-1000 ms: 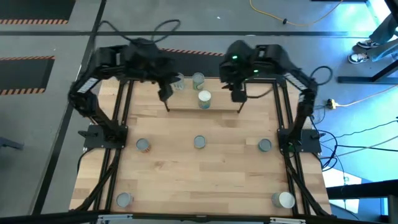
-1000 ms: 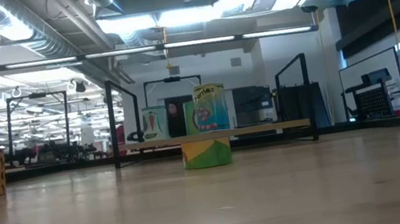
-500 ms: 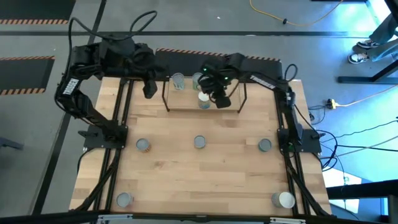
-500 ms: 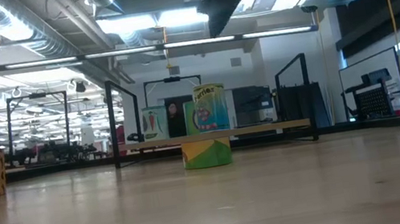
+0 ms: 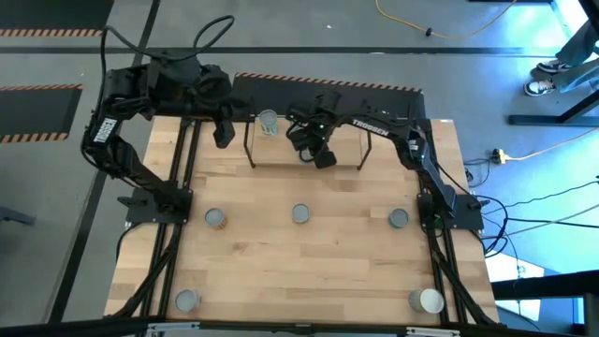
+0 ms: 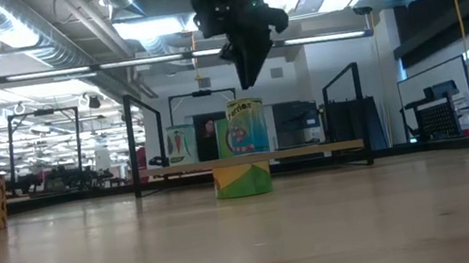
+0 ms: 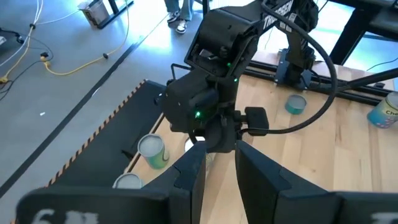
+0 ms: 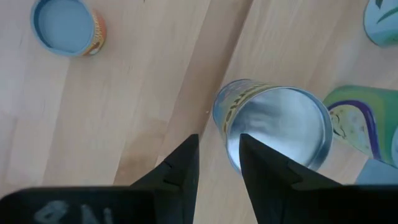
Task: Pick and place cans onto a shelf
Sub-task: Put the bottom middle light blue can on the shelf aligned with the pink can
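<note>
Standing upright on the shelf [image 5: 281, 140] at the tabletop's far edge, the blue-and-yellow can [image 6: 247, 126] has its long axis straight up and its round silver top facing the ceiling; the right wrist view looks almost directly down onto that top [image 8: 283, 127]. A second shelf can [image 5: 269, 122] stands upright near the shelf's far left corner, and the low view shows a green one [image 6: 180, 146] further back on the board. In front of the board, a green-sided can [image 6: 242, 179] sits on the tabletop [image 5: 299, 271].

Right gripper [image 5: 316, 150] now, hanging above the shelf with fingers pointing down, just over the blue-and-yellow can. Its fingers [image 8: 180, 168] stand a narrow gap apart, gripping nothing and touching nothing, with the can's top just beyond the tips.

Left gripper [image 5: 223, 136] waits off the shelf's left end by the tabletop's far left corner, fingers [image 7: 189, 180] slightly parted and empty.

Five cans stand upright on the tabletop: three across the middle [image 5: 215, 218] [image 5: 299, 214] [image 5: 398, 218], and one near each front corner [image 5: 187, 300] [image 5: 429, 300].
</note>
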Motion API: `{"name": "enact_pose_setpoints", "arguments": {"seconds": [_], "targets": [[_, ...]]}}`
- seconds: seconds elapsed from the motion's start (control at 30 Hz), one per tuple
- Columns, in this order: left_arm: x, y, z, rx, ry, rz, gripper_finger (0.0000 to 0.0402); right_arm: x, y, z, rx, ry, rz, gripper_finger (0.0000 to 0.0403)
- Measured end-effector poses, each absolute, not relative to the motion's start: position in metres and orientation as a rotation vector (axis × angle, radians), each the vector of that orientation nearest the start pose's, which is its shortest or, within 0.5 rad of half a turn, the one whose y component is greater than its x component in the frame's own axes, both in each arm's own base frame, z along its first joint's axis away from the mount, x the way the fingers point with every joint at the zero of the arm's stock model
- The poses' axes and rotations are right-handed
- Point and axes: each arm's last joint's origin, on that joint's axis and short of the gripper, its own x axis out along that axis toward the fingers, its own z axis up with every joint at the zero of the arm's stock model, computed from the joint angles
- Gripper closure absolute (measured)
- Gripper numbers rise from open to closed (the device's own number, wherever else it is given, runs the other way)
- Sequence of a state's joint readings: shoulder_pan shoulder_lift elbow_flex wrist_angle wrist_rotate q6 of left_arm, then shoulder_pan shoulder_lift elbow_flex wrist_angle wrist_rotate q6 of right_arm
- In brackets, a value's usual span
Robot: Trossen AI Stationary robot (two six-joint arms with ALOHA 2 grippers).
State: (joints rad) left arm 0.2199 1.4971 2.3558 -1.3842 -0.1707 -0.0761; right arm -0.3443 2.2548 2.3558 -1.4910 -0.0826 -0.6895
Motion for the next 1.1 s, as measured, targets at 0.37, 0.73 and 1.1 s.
{"name": "enact_pose_setpoints", "arguments": {"seconds": [0.37,0.73,1.1], "targets": [[0.193,0.048,0.543,-0.086,0.514,0.401,0.0321,0.427,-0.152,0.281,-0.282,1.352,0.251,0.0286],[0.193,0.048,0.543,-0.086,0.514,0.401,0.0321,0.431,-0.159,0.273,-0.275,1.346,0.234,0.0300],[0.193,0.048,0.543,-0.086,0.514,0.402,0.0321,0.431,-0.161,0.272,-0.311,1.366,0.188,0.0397]]}}
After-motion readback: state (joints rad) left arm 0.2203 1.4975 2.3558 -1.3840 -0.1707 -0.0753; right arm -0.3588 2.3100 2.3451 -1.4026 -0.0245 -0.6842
